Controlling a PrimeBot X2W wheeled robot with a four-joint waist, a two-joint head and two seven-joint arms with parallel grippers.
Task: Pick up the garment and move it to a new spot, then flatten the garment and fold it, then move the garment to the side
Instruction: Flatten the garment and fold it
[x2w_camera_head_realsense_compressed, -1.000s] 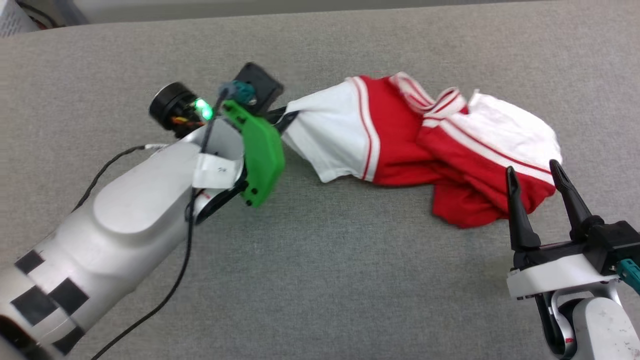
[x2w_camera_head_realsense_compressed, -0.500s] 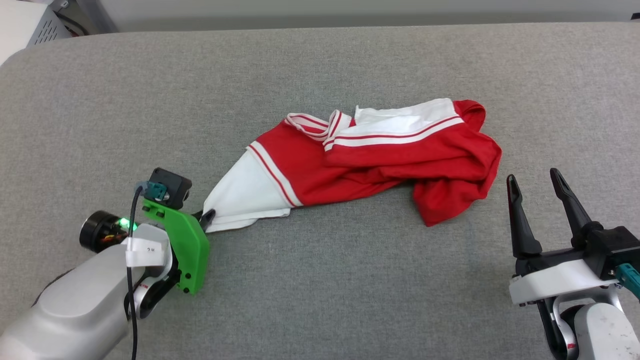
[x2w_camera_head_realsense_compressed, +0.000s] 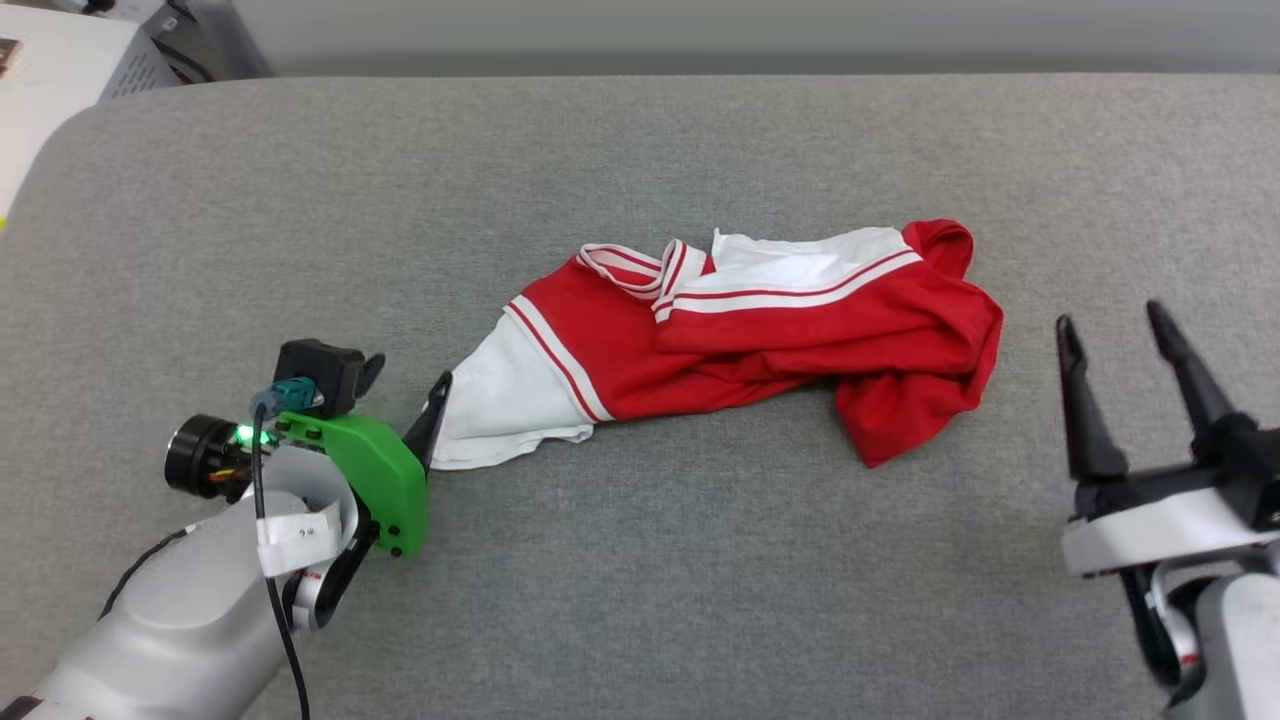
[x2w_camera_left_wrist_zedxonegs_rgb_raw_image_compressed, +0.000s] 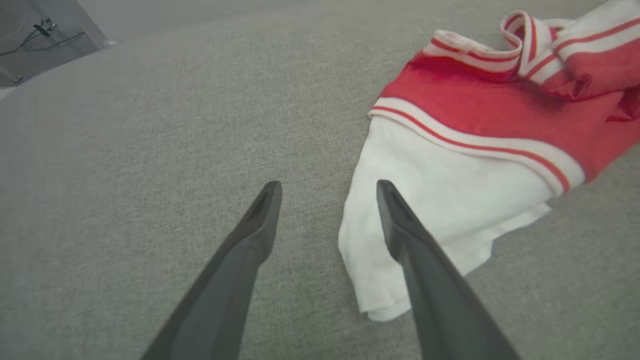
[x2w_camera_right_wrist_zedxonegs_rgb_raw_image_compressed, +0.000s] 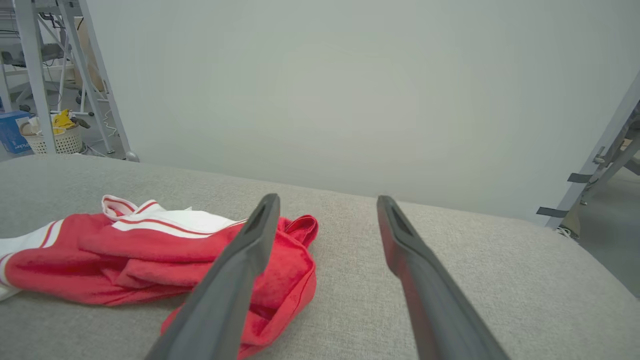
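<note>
The garment (x2w_camera_head_realsense_compressed: 760, 330), a red T-shirt with white sleeves, lies crumpled in the middle of the grey padded table (x2w_camera_head_realsense_compressed: 640, 600). Its striped collar (x2w_camera_head_realsense_compressed: 640, 265) is bunched on top, and one white sleeve (x2w_camera_head_realsense_compressed: 500, 405) stretches out to the left. My left gripper (x2w_camera_head_realsense_compressed: 408, 378) stands open right at that sleeve's tip. In the left wrist view the left gripper (x2w_camera_left_wrist_zedxonegs_rgb_raw_image_compressed: 327, 184) has table and part of the white sleeve between its fingers, and its right finger crosses the edge of the white sleeve (x2w_camera_left_wrist_zedxonegs_rgb_raw_image_compressed: 450, 205). My right gripper (x2w_camera_head_realsense_compressed: 1110, 315) is open and empty, just right of the garment's red hem (x2w_camera_right_wrist_zedxonegs_rgb_raw_image_compressed: 280, 280).
The table's rounded far-left corner (x2w_camera_head_realsense_compressed: 90, 120) borders a white box (x2w_camera_head_realsense_compressed: 60, 60). Beyond the table in the right wrist view stand a metal rack (x2w_camera_right_wrist_zedxonegs_rgb_raw_image_compressed: 30, 75) and a white basket (x2w_camera_right_wrist_zedxonegs_rgb_raw_image_compressed: 52, 141), with a pale wall behind.
My left gripper, shut on the white sleeve, dragged the garment, then opened and let the sleeve drop. The head camera shifted too. The right gripper stayed open.
</note>
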